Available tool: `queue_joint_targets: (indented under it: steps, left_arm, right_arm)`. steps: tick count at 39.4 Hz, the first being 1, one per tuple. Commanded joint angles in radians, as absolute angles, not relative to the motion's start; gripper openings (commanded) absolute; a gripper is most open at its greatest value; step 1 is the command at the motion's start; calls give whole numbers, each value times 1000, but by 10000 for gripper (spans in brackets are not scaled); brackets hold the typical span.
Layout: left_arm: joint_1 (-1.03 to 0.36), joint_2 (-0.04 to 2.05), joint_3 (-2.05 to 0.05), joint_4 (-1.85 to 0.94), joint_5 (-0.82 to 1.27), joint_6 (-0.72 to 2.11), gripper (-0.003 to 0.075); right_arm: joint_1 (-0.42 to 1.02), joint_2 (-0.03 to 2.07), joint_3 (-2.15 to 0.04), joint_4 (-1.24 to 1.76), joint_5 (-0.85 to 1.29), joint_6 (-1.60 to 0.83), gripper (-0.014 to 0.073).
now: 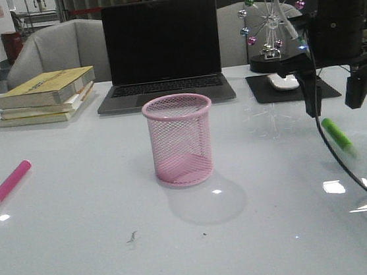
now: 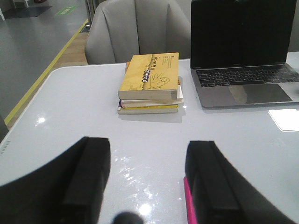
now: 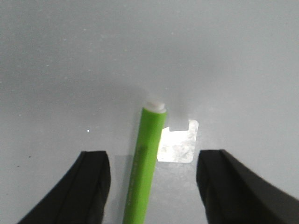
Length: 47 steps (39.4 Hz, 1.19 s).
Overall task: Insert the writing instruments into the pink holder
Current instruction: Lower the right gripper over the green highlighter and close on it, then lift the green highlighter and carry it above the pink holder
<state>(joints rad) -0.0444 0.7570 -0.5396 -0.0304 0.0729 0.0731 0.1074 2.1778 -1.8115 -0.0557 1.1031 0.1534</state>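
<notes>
1. Pink holder (image 1: 180,140): upright mid-counter, in front of the laptop (image 1: 162,50); through the mesh it appears empty. Nothing inserted yet.
2. Green marker (image 1: 337,134): flat on the counter (image 1: 83,242), far right, well apart from the holder.
3. Right gripper (image 1: 335,99): poised above the green marker, fingers wide apart, holding nothing; the wrist view shows the marker between them, ungrasped.
4. Pink marker (image 1: 8,184): flat at far left.
5. Left gripper (image 2: 147,186): fingers open, empty; the pink marker lies well below the fingers, not in contact.
6. Outstanding: both pickups and both insertions.
</notes>
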Motion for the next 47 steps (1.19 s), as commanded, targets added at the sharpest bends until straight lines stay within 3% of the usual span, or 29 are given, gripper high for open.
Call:
queue_joint_targets:
  steps: [1,12,22,31,47]
  left_arm:
    - [-46,755,-577,-31,-16,64,417]
    - [-46,755,-577,-29,-30,64,417]
    - [-46,755,-577,-29,-39,64,417]
    - [-46,755,-577,-29,-39,64,417]
    - [-46,755,-577,-29,-40,64,417]
  right_arm:
    - [92,2155,-1871,-33,1151,159,518]
    - [92,2208,-1872,27,1135,158,491]
    - [92,2244,-1872,27,1139,158,320]
    - [92,2242,-1873,27,1103,154,45]
    - [181,2042,-1873,-50,908,112,57]
